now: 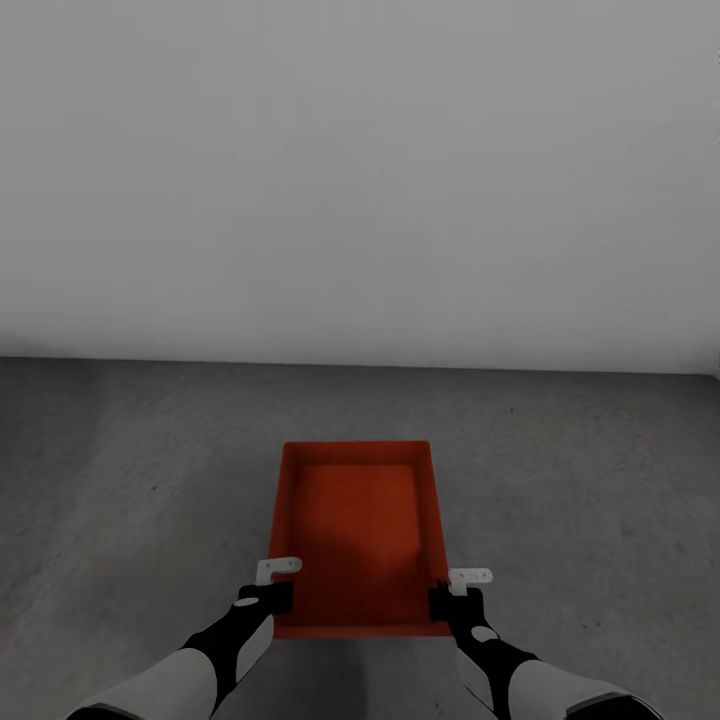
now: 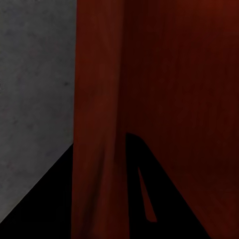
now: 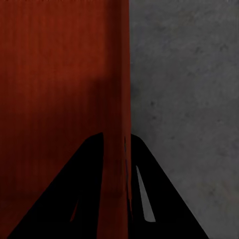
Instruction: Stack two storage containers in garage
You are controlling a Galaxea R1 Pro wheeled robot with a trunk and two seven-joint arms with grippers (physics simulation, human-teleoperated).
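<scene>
Gripping one red-orange storage container by its side walls, left gripper and right gripper each pinching a rim, low centre of frame over grey concrete floor; next, probably lowering and releasing.

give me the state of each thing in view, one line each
storage container: upright, open top, empty, held by both side walls near its closer end
left hand: shut on the container's left wall, one finger each side of it
right hand: shut on the container's right wall, one finger each side of it
floor: dark grey concrete, bare around the container
wall: plain white
</scene>
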